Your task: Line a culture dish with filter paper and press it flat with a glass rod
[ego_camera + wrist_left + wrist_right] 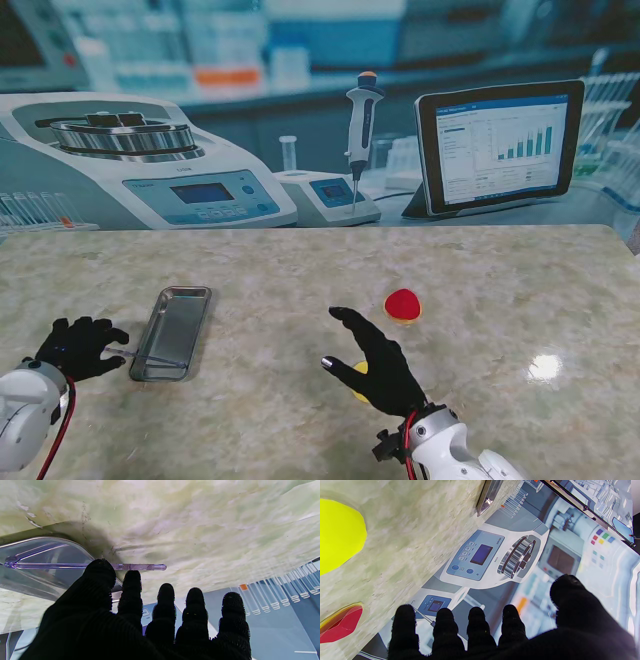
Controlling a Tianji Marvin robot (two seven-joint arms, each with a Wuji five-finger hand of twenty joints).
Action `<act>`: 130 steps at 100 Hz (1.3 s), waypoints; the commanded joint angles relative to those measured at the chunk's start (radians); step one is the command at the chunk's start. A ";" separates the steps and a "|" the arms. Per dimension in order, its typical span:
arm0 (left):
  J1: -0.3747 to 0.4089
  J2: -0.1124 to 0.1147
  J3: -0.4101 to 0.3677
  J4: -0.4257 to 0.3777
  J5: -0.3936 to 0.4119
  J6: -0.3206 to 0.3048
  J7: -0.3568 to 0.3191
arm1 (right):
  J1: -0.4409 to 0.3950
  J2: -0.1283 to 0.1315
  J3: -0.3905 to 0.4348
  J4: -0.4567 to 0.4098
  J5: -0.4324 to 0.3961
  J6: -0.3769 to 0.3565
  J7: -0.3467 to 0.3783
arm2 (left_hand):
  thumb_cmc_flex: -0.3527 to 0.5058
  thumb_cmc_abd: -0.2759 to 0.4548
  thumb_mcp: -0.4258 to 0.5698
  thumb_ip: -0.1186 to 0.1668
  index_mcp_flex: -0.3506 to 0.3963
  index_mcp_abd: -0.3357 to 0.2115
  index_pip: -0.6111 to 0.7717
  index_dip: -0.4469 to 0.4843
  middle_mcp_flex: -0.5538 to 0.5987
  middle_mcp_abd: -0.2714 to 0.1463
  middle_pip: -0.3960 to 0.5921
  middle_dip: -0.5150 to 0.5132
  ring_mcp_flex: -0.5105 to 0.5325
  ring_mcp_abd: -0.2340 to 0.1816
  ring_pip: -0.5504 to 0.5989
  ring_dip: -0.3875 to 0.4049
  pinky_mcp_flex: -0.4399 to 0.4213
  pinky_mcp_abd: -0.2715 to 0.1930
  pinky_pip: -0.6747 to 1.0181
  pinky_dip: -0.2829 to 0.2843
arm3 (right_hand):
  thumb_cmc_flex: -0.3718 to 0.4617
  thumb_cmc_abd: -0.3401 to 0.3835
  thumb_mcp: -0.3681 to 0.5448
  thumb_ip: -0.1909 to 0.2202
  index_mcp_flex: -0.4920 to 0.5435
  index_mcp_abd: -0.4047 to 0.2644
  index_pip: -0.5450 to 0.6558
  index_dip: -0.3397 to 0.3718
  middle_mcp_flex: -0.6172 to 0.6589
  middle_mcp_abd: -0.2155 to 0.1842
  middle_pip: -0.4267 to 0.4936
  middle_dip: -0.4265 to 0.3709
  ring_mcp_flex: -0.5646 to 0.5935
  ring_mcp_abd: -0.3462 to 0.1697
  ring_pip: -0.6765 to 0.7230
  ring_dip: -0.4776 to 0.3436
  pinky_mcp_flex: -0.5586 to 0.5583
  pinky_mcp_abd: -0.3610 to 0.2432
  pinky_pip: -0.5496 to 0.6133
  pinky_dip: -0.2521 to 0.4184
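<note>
Hovering my right hand (pixel 378 364) over the yellow paper disc (pixel 359 368), fingers spread, holding nothing. Paper's light and floppy: pinch by the rim. Left hand (pixel 78 346) loosely open beside the thin clear glass rod (pixel 136 566), which is slippery and brittle, overhanging the steel tray (pixel 190 300) edge; grab the overhang. Red-lined dish (pixel 403 304) farther out w/ open room around it.

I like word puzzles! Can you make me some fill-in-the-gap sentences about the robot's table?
1. The glass rod lies with one end on the metal ____.
2. The right hand hovers over a ____ disc, partly hiding it.
3. Farther from me than that hand sits a dish coloured ____.
4. The left hand sits beside the tray, holding ____.

Missing words: tray; yellow; red; nothing
</note>
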 commanded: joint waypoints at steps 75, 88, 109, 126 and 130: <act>-0.032 0.002 0.048 0.062 -0.017 0.005 0.055 | -0.002 -0.005 -0.013 -0.009 0.006 0.018 0.007 | 0.378 0.041 -0.299 -0.001 0.090 -0.082 0.414 0.098 0.093 0.000 0.061 0.011 0.075 0.014 0.102 0.009 0.011 0.041 0.151 -0.023 | 0.007 0.014 0.017 0.018 -0.009 -0.007 0.013 0.035 -0.013 -0.035 0.009 -0.009 -0.017 -0.046 -0.002 -0.004 -0.009 -0.028 0.033 -0.010; -0.033 0.001 0.052 0.063 -0.030 0.011 0.057 | 0.000 -0.004 -0.015 -0.008 0.004 0.020 0.007 | 0.443 0.095 -0.327 0.000 0.133 -0.097 0.462 0.100 0.112 -0.026 0.073 0.018 0.087 0.015 0.114 0.012 0.012 0.041 0.158 -0.026 | 0.007 0.013 0.018 0.018 -0.008 -0.007 0.010 0.034 -0.012 -0.034 0.010 -0.008 -0.017 -0.047 -0.001 -0.004 -0.009 -0.028 0.035 -0.009; -0.035 0.000 0.049 0.064 -0.037 0.004 0.062 | 0.001 -0.003 -0.017 -0.009 0.004 0.024 0.012 | 0.466 0.099 -0.335 0.001 0.169 -0.120 0.514 0.139 0.135 -0.031 0.080 0.020 0.098 0.016 0.123 0.013 0.014 0.043 0.161 -0.027 | 0.007 0.014 0.018 0.018 -0.007 -0.006 0.007 0.035 -0.013 -0.035 0.010 -0.007 -0.017 -0.048 0.001 -0.003 -0.010 -0.028 0.037 -0.009; -0.028 -0.002 0.035 0.050 -0.043 -0.002 0.069 | 0.003 -0.003 -0.018 -0.008 0.003 0.025 0.012 | 0.478 0.090 -0.336 0.003 0.177 -0.138 0.535 0.179 0.147 -0.036 0.084 0.022 0.104 0.015 0.127 0.012 0.014 0.041 0.161 -0.029 | 0.008 0.013 0.019 0.018 -0.006 -0.006 0.005 0.035 -0.012 -0.038 0.010 -0.006 -0.016 -0.049 0.001 -0.003 -0.010 -0.028 0.038 -0.009; -0.026 -0.003 0.031 0.047 -0.044 -0.003 0.073 | 0.003 -0.003 -0.018 -0.009 0.003 0.025 0.013 | 0.481 0.088 -0.336 0.003 0.180 -0.137 0.537 0.184 0.148 -0.036 0.084 0.023 0.106 0.016 0.128 0.013 0.014 0.041 0.160 -0.029 | 0.007 0.013 0.019 0.018 -0.006 -0.006 0.005 0.036 -0.012 -0.036 0.010 -0.005 -0.016 -0.049 0.001 -0.003 -0.010 -0.029 0.038 -0.009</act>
